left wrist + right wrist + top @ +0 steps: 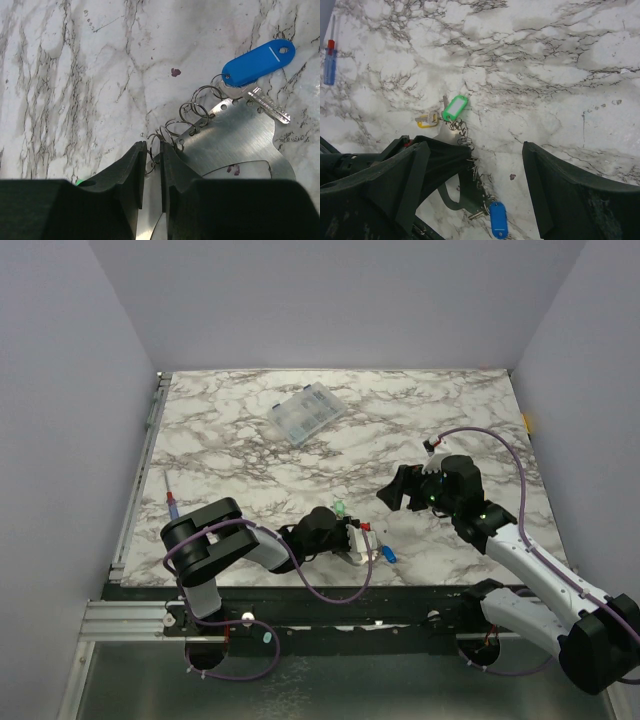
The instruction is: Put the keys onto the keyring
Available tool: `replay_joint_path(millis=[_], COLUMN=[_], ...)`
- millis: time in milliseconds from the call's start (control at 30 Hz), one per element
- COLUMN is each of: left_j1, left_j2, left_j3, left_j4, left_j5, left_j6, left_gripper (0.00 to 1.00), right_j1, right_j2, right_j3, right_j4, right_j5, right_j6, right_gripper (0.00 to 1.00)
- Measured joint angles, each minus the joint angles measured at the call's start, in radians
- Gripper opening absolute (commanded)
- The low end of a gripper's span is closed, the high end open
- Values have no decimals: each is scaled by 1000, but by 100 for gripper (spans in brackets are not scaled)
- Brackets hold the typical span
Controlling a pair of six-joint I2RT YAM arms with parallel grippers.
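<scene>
The keyring (pixel 235 142) is a flat grey metal loop with small wire rings along its edge. My left gripper (pixel 154 150) is shut on its near edge, low over the table; it also shows in the top view (pixel 360 538). A blue-headed key (pixel 257 62) hangs from the far ring. In the right wrist view, the green-headed key (pixel 455 107) and the yellow-headed key (pixel 426 120) lie at one end of the ring row and the blue-headed key (pixel 498 220) at the other. My right gripper (pixel 475 147) is open and empty above them, to the right of the left gripper (pixel 403 490).
A clear plastic compartment box (pixel 307 413) sits at the back centre of the marble table (pixel 250 460). A red-and-blue screwdriver (pixel 172 502) lies near the left edge. Purple walls stand on three sides.
</scene>
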Motion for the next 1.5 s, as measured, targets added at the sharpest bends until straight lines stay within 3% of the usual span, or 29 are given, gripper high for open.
replay_joint_path(millis=[233,600,1067,1333,1500], left_j1=[8,10,-12,-57,-59], left_j2=[0,-35,-407,-621,-774], left_j3=[0,0,51,119,124], left_j4=[-1,-31,-298,-592,-734], left_j5=[0,-3,32,36,56], left_j6=[-14,-50,-72,6,145], left_gripper=[0,0,0,0,0], right_j1=[0,0,0,0,0], right_j2=[0,-23,-187,-106,-41], right_j3=[0,-10,-30,9,40], right_j4=[0,15,148,72,23], right_j5=[-4,-39,-122,74,147], right_j6=[0,0,19,70,98], right_gripper=[85,85,82,78,78])
